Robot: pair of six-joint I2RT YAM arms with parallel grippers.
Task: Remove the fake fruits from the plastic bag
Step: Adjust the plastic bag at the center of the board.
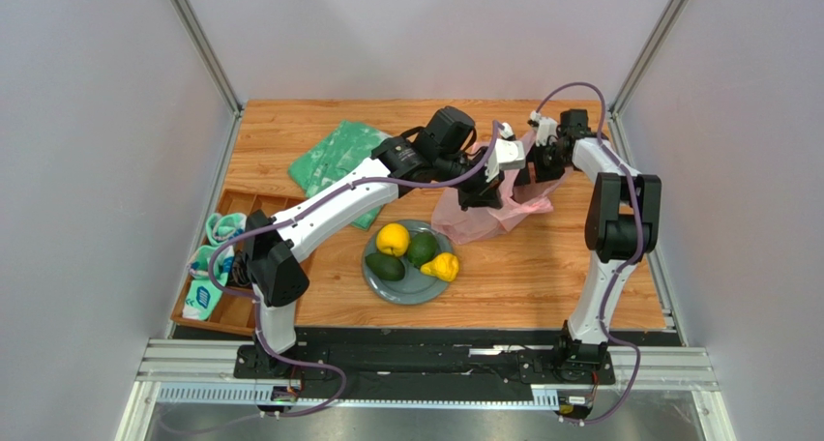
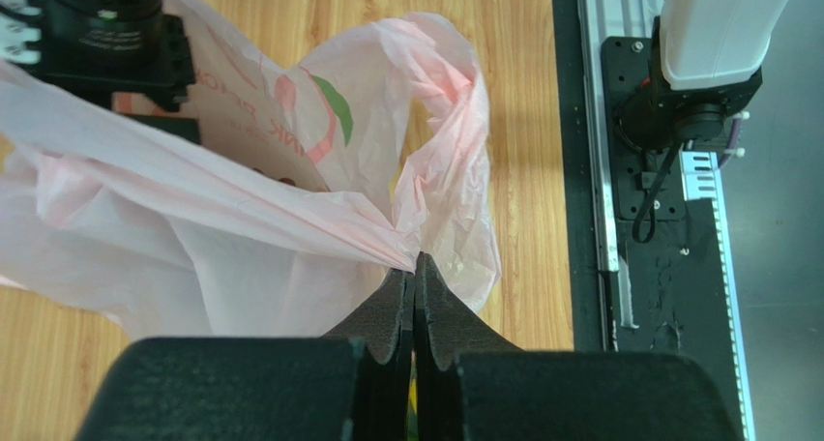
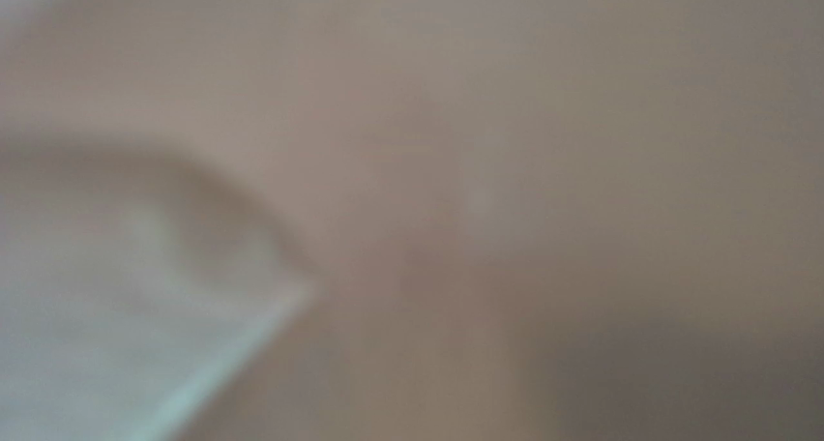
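The pink plastic bag point(image 1: 474, 219) hangs lifted above the table behind the plate, and in the left wrist view the plastic bag point(image 2: 242, 228) fills the left half. My left gripper point(image 2: 416, 267) is shut on a pinched fold of its rim and holds it up. My right gripper point(image 1: 530, 170) reaches into the bag's mouth from the right. Its fingers are hidden by the film, and the right wrist view is only a pink-grey blur. Several fake fruits lie on the grey plate point(image 1: 411, 288): a round yellow-orange citrus point(image 1: 393, 239), two dark green avocados point(image 1: 385, 266) point(image 1: 422, 249) and a small yellow lumpy fruit point(image 1: 444, 266).
A flat green patterned bag point(image 1: 338, 161) lies at the back left. A wooden compartment tray point(image 1: 242, 204) with teal packets point(image 1: 224, 226) sits at the left edge. The right arm's base point(image 2: 716, 35) and the black rail stand at the near edge.
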